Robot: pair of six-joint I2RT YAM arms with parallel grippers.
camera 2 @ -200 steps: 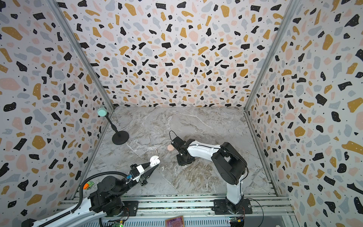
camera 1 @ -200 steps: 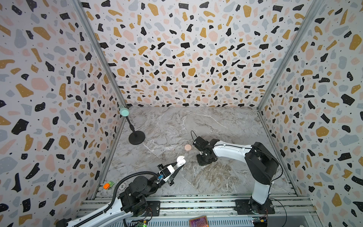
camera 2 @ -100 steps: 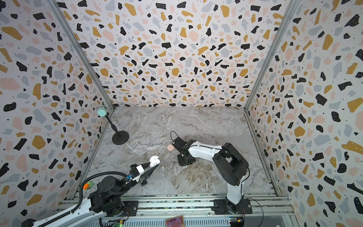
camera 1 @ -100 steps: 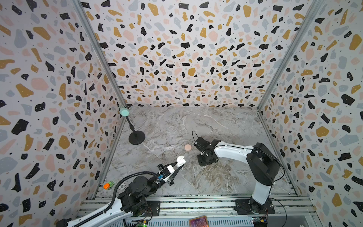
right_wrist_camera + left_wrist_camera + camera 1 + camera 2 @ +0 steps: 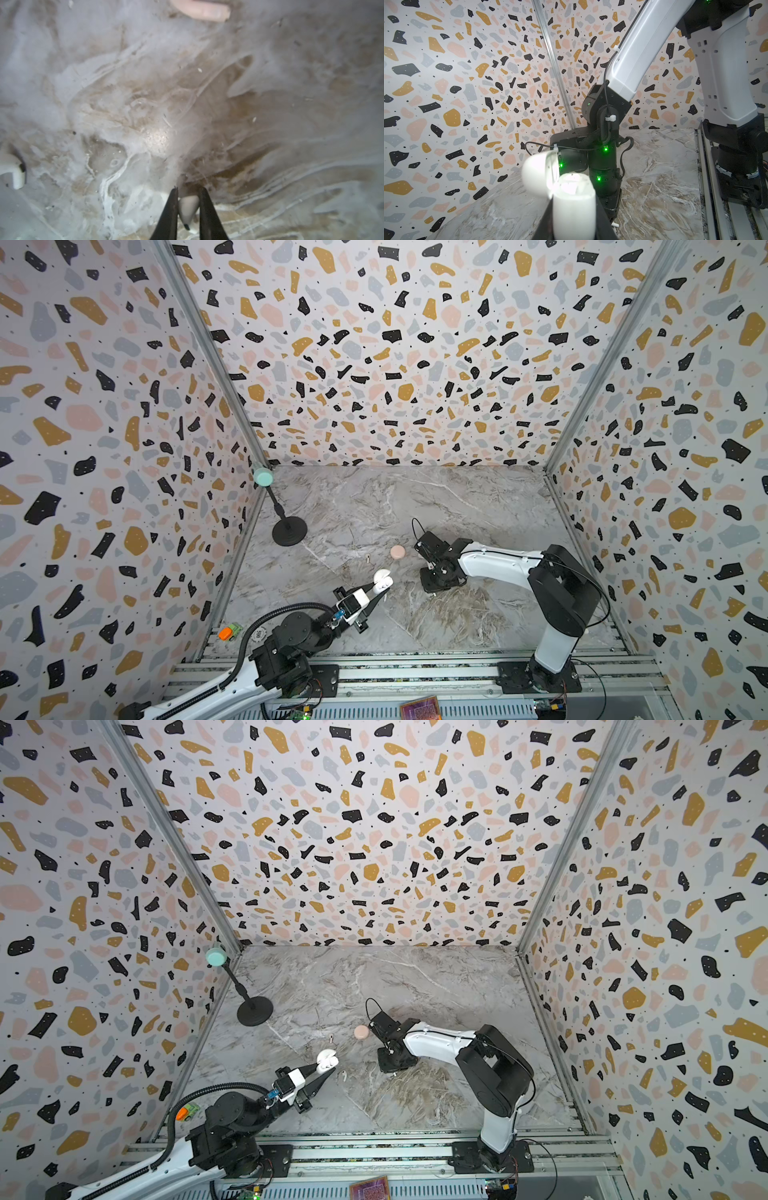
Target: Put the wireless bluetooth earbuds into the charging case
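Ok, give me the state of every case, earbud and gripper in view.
white charging case: lid open, held by left gripper.
pink case: shut, on the table.
left gripper: shut on the white charging case.
right gripper: shut on pinched white earbud.
loose white earbud: lying on the table.
tiny earbud: lying loose, colour unclear.

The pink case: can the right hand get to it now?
Probably yes. The pink case lies on bare table close beside the right hand, with nothing between them. But that hand is shut on a white earbud, so it could touch, not grab.
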